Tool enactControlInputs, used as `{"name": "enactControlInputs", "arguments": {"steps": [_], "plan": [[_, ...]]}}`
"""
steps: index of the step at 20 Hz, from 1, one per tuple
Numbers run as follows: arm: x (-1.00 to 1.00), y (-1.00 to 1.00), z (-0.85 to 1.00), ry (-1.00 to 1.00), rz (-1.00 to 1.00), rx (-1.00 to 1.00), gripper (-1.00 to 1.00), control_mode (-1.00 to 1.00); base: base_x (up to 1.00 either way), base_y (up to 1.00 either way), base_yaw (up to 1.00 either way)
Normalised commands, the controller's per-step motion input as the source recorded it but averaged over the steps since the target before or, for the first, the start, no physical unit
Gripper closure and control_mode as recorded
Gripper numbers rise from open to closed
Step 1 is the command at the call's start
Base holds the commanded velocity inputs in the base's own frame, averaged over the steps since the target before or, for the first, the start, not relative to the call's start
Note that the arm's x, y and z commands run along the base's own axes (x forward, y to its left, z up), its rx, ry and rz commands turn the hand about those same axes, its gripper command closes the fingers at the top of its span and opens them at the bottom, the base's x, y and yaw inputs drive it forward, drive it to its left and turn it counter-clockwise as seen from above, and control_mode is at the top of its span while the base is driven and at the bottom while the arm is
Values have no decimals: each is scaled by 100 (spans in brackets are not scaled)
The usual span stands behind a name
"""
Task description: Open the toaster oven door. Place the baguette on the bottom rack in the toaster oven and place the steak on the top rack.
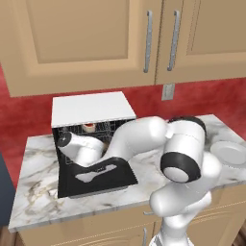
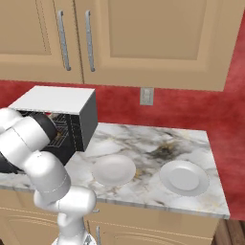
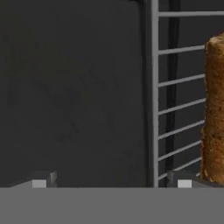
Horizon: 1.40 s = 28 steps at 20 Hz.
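Left base view: the oven [image 1: 93, 109] stands on the counter [image 1: 38, 192], its door [image 1: 98, 180] folded down flat; my arm reaches inside, and the steak [image 1: 89, 127] lies on the top rack [image 1: 103, 127].

Right base view: two empty plates [image 2: 114, 170] sit right of the oven [image 2: 57, 103].

Hand view: my gripper [image 3: 111, 183] is spread wide, holding nothing; the baguette [image 3: 214, 109] rests on a rack [image 3: 179, 96], just beside one fingertip [image 3: 183, 180].
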Motion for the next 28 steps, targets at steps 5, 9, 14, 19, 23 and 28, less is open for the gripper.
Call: {"name": "enactControlInputs", "arguments": {"steps": [5,9,14,19,23,28], "plan": [[-55,-2,1,0,-1,0,-100,-100,0,0,0],[-1,0,-21,9,-7,-1,-100,-100,0,0,0],[0,0,-55,0,-3,-1,-100,-100,0,0,0],[13,1,-74,-8,0,-7,-100,-100,0,0,0],[43,3,-64,-21,0,-8,-100,-100,0,0,0],[46,0,-53,-15,8,-7,-100,-100,0,0,0]]}}
